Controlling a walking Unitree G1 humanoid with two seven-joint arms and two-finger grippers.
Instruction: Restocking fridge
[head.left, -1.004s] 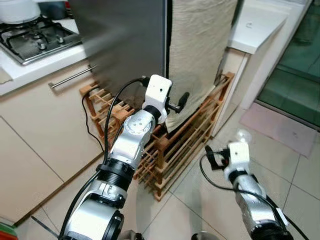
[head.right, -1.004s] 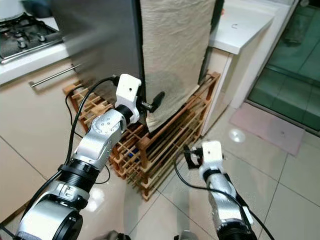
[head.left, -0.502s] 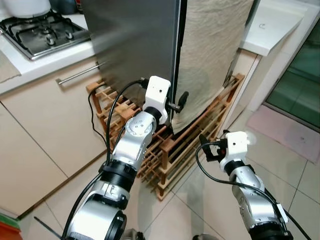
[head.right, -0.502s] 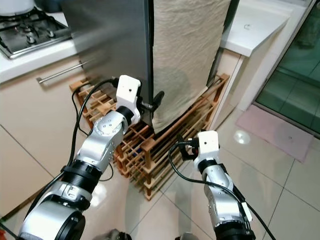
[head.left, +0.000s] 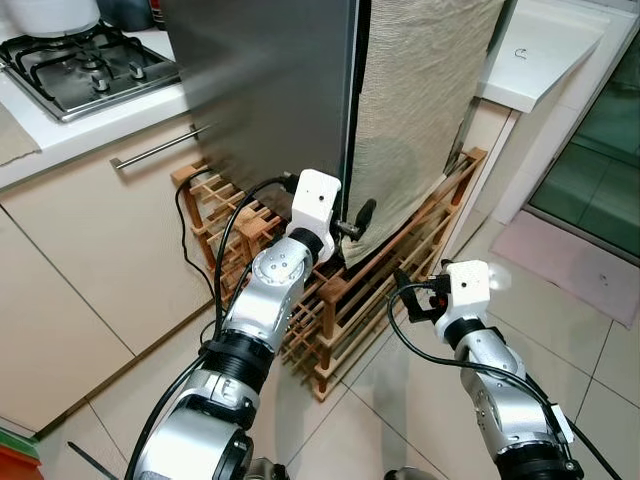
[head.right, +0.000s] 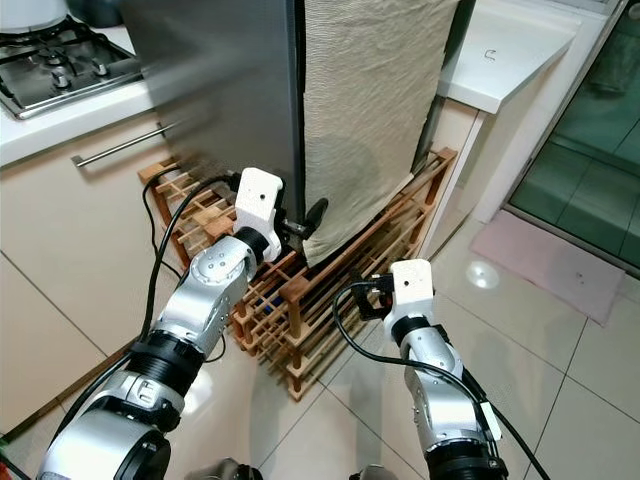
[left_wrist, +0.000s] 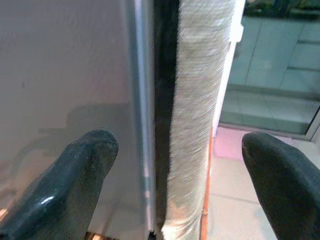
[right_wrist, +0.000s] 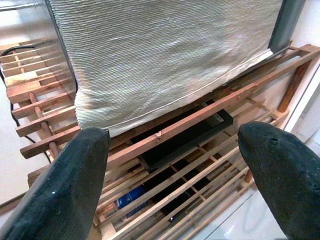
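The stainless fridge (head.left: 265, 100) stands on a wooden slatted rack (head.left: 345, 300), a beige cloth (head.left: 420, 110) hanging down its side. The left gripper (left_wrist: 170, 165) has fingers spread astride the fridge's front corner edge. The right gripper (right_wrist: 175, 165), fingers spread, faces the cloth's lower edge and the rack.

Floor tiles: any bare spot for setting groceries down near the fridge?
Yes: the floor tiles between the wooden rack and the mat, beyond the right gripper. The rack crowds the fridge base.
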